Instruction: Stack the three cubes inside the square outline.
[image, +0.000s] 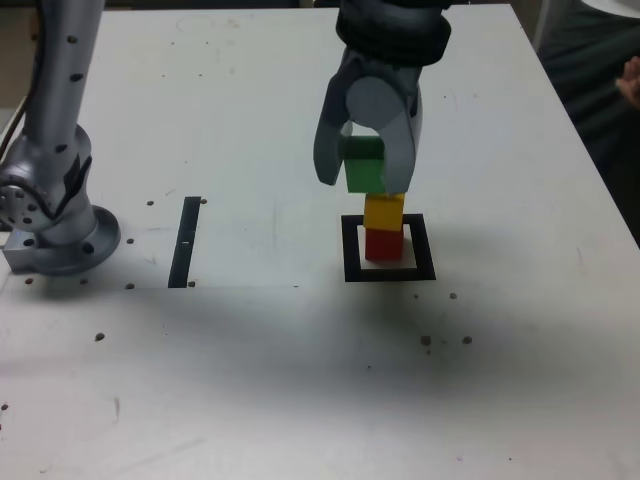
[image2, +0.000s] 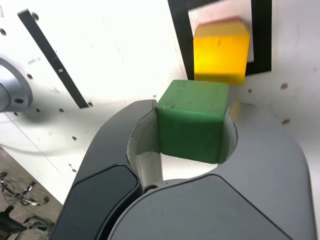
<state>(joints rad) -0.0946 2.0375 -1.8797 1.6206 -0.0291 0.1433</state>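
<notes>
Gripping the matte green cube (image: 364, 169), the curved grey gripper (image: 362, 172) is hovering above the yellow cube (image: 383, 212), stacked on red cube (image: 381, 244).

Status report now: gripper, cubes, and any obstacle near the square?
Gripper shut on green cube, just above and off-centre of the stack. Yellow cube sits on red cube inside square outline. Nothing in the way.

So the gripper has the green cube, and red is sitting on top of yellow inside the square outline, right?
Not quite: the exterior view shows the yellow cube on top of the red cube inside the square outline. The gripper does hold the green cube.
</notes>
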